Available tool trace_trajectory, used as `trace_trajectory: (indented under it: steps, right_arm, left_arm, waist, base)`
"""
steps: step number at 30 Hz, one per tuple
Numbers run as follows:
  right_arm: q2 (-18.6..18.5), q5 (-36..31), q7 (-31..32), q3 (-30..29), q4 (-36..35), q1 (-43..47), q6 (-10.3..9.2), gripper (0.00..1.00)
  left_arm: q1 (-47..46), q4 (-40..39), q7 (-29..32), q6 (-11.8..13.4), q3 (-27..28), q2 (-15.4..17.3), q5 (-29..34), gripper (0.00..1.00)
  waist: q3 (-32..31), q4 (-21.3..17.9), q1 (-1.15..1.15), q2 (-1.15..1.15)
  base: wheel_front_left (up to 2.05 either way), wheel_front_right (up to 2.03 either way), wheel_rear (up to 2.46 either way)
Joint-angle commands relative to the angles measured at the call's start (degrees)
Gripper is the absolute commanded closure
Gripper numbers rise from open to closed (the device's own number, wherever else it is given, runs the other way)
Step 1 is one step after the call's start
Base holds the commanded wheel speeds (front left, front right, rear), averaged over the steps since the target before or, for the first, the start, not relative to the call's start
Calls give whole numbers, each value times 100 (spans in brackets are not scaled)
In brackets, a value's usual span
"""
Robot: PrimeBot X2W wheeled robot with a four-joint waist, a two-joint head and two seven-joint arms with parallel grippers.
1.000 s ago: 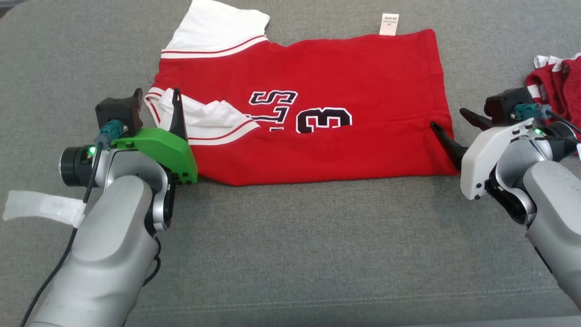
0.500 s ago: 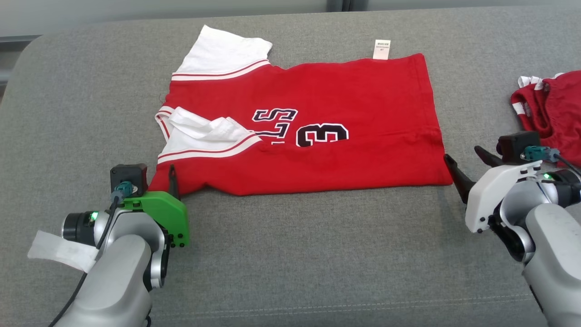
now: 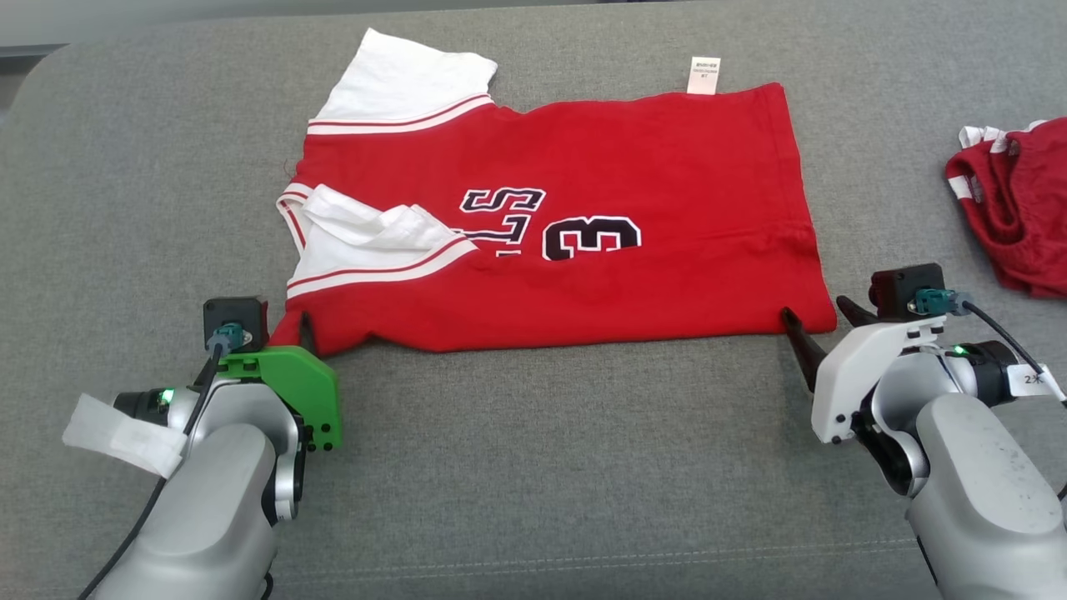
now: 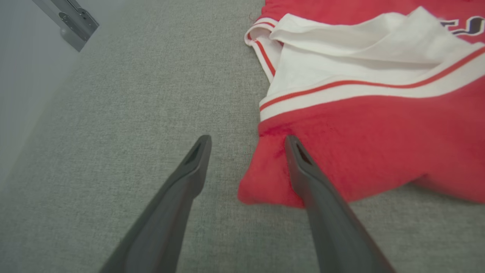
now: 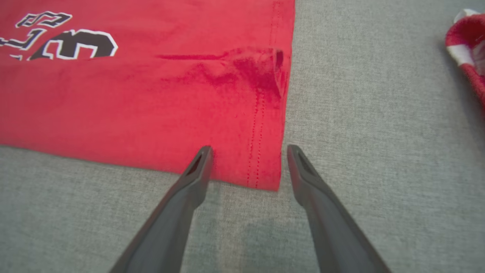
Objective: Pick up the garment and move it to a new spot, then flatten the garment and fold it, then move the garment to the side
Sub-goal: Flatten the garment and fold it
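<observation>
1. left gripper (image 4: 247,138): jaws apart, nothing held. The near corner of the garment (image 4: 379,151) bulges up between its fingers. The inner finger lies over red cloth, the outer finger over bare cushion (image 4: 113,113).
2. right gripper (image 5: 249,148): jaws apart, empty. The stitched hem corner sits between its fingertips, and the outer finger is just off the cloth edge.
3. The garment lies flat ahead of both grippers and spans from one to the other. It looks partly folded: one white sleeve (image 3: 375,242) is tucked over the front just ahead of the left gripper, and the other sleeve (image 3: 400,83) sticks out far beyond it.
4. Likely step: pinching both near corners for the next fold.
5. Risk: the left corner is puffed and layered, so closing may catch only the top layer. The fold would then open on the lift.
6. Risk: the right fingers sit at the very edge. A shallow bite could slip off the hem, leaving one side lifted and the cloth skewed.
7. Risk: the cushion is soft. Pressing down could shove the cloth ahead of the fingertips and add to the rumple (image 5: 261,68) just ahead of the right gripper.
8. Risk: the tucked sleeve is loose and may slide out if the cloth is dragged.
9. A second red garment (image 3: 1017,208) lies on the right gripper's outer side, apart from it. A wide swing could snag it.
</observation>
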Motion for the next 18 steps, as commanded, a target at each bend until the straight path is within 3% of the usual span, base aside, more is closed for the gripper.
trace_trajectory:
  steps: [1, 4, 7, 10, 11, 12, 13, 14, 15, 18]
  right_arm:
    - [28, -99, 25, -29, 61, -70, -7, 0]
    - [123, -164, 79, -28, 187, -146, -7, 0]
    - [135, -210, 80, -61, 245, -169, -7, 0]
    - [182, -254, 115, -122, 349, -187, -7, 0]
    - [199, -256, 151, -145, 402, -177, -7, 2]
    - [211, -271, 172, -136, 444, -170, -7, 16]
    - [223, -273, 189, -137, 479, -168, -7, 51]
    - [232, -281, 187, -140, 506, -165, -7, 83]
    - [242, -286, 184, -125, 527, -157, -7, 100]
    - [230, -221, 161, -76, 552, -94, -9, 100]
  left_arm:
    - [-97, 58, 57, -8, -45, 1, 51, 0]
    - [-135, 146, 295, -153, -113, -46, -49, 0]
    - [-99, 163, 383, -212, -155, -85, -86, 8]
    - [7, 187, 476, -281, -201, -134, -150, 51]
    - [38, 201, 500, -306, -217, -137, -167, 58]
    - [55, 211, 505, -305, -224, -137, -179, 68]
    - [64, 219, 502, -309, -229, -137, -188, 95]
    - [73, 227, 490, -319, -235, -135, -193, 100]
    - [83, 236, 479, -336, -241, -130, -197, 100]
    - [118, 245, 397, -356, -214, -85, -223, 100]
  waist:
    - [47, -4, 0, 0]
    - [101, 0, 0, 0]
    - [118, 14, 0, 0]
    - [122, 29, 0, 0]
    - [119, 31, 0, 0]
    - [114, 33, 0, 0]
    - [107, 34, 0, 0]
    - [98, 36, 0, 0]
    - [87, 36, 0, 0]
    - [15, 29, 0, 0]
  base:
    - [0, 0, 0]
    - [0, 0, 0]
    - [0, 0, 0]
    - [0, 0, 0]
    - [0, 0, 0]
    - [0, 0, 0]
    - [0, 0, 0]
    - [0, 0, 0]
    - [0, 0, 0]
    - [0, 0, 0]
